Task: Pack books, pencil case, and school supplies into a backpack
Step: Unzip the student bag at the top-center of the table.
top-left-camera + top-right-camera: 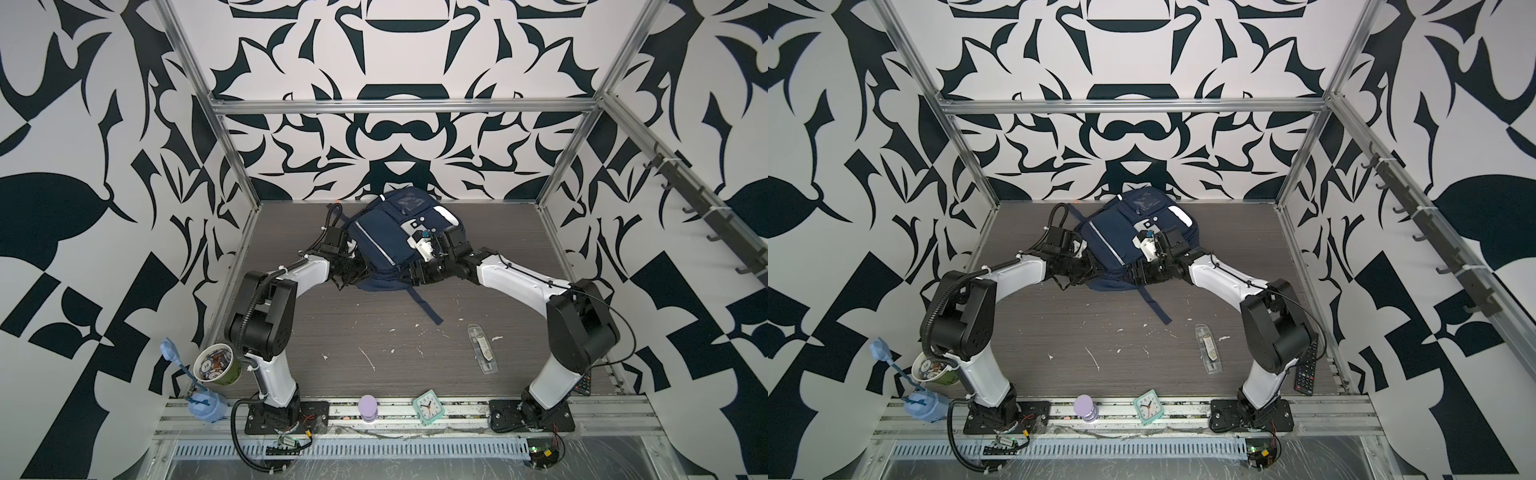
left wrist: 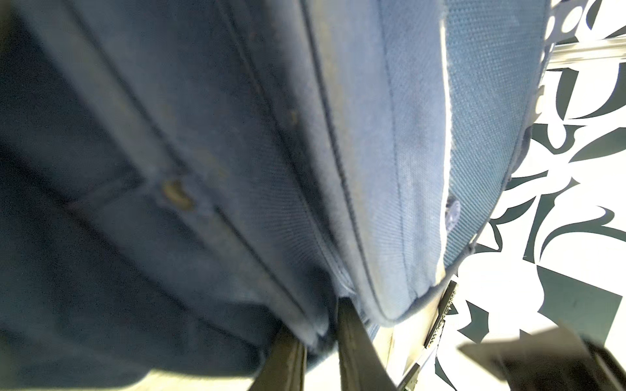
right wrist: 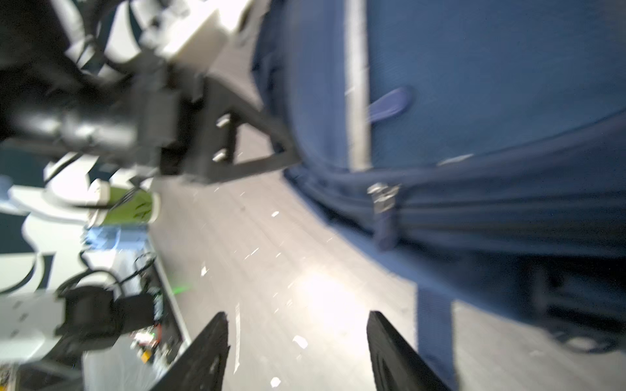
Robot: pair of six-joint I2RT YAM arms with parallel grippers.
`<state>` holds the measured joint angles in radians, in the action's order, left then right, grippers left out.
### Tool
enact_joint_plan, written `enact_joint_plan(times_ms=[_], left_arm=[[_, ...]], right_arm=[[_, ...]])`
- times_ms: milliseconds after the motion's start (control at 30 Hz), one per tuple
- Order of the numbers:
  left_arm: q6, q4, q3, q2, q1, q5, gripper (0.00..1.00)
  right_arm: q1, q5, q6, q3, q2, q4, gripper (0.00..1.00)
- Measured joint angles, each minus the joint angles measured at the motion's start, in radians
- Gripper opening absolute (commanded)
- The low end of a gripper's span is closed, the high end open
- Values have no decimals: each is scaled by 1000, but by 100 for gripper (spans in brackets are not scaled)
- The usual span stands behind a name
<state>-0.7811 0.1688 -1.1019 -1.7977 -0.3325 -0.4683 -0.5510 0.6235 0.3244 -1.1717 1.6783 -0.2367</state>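
On wrist views only: left jaws pinch backpack [image 2: 237, 135] fabric; right jaws wide over table [image 3: 288, 254].

Between the black left gripper [image 2: 318, 325] and black right gripper [image 3: 297, 316], the backpack [image 1: 376, 237] is navy with white patches and a silver strip; beneath them the table [image 1: 374, 332] is grey woodgrain, white-flecked.

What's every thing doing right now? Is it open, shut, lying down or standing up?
backpack: lying front up.
left end effector: shut on the backpack's fabric.
right end effector: open, empty.
clear packet: lying flat, apart from the backpack.
alarm clock: face turned upward.
remote control: lying flat.
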Motion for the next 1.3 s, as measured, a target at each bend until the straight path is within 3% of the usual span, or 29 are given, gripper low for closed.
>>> enact_joint_plan(times_ms=[100,300,467,767,1000,1300], left_arm=[[0,1,-8,-12,0,-3,21],[0,2,-8,-14,-3,-4,21],[-1,2,-8,-14,-12,-1,21],[-4,-1,-5,-14,-17,1,21],[-4,-8,-2,-14,-22,1,20],[-5,-9,-2,-18,-23,1,20]], right_arm=[[-23,-8,-14,23,-39,-6,67],[-26,-183,-31,18,-21,-43,60],[-33,-313,-37,-61,69,-60,52],[-115,-494,-67,-182,184,-72,48],[-124,-564,-84,-212,225,-89,44],[-124,-597,-100,-234,263,-109,26]])
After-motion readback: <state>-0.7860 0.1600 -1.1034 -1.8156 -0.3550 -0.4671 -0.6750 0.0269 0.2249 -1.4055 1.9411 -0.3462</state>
